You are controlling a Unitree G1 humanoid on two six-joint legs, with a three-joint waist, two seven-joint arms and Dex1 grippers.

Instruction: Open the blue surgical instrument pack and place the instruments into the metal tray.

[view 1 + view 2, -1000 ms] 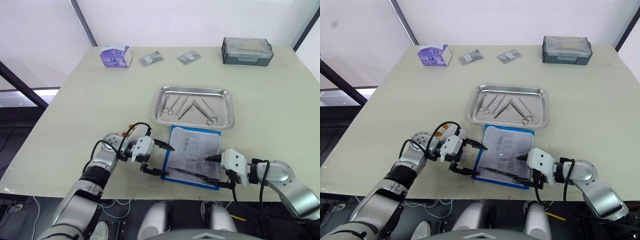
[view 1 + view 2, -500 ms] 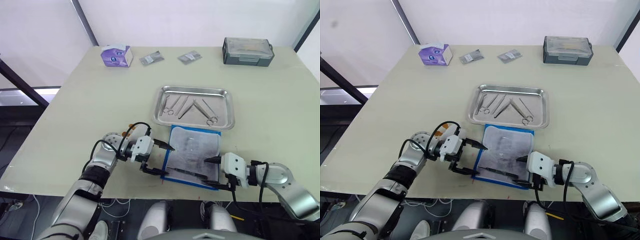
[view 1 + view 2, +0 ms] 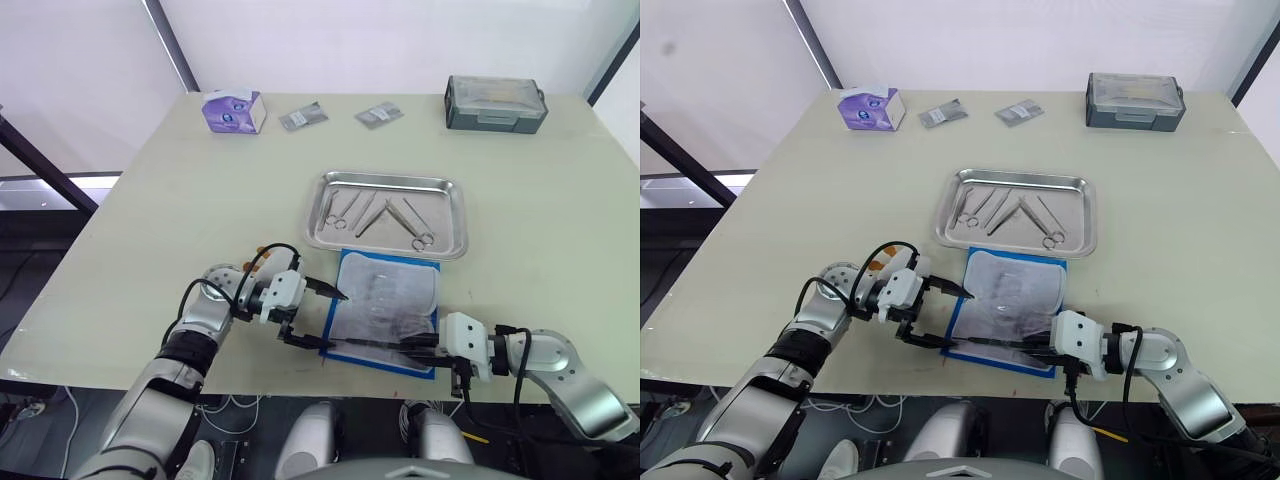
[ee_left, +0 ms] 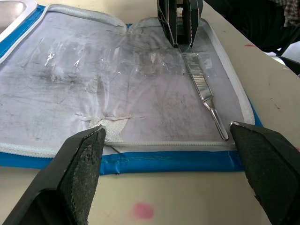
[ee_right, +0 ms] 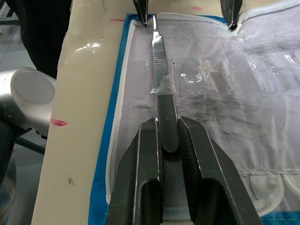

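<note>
The blue surgical instrument pack (image 3: 385, 305) lies unzipped and flat near the table's front edge, pale lining up. Just behind it is the metal tray (image 3: 388, 180), holding several instruments (image 3: 360, 212). One slim silver instrument (image 5: 159, 70) lies along the pack's near edge. My right gripper (image 5: 167, 123) is shut on the right end of that instrument, which still rests on the lining. My left gripper (image 3: 335, 322) stands wide open at the pack's left edge, one finger on either side of the corner, holding nothing.
A grey lidded box (image 3: 495, 102) sits at the far right. A purple tissue box (image 3: 232, 110) and two small foil packets (image 3: 302, 117) lie along the back. The table's front edge runs just below the pack.
My right gripper has closed its fingers on the slim silver instrument. The left gripper has stayed open in place.
</note>
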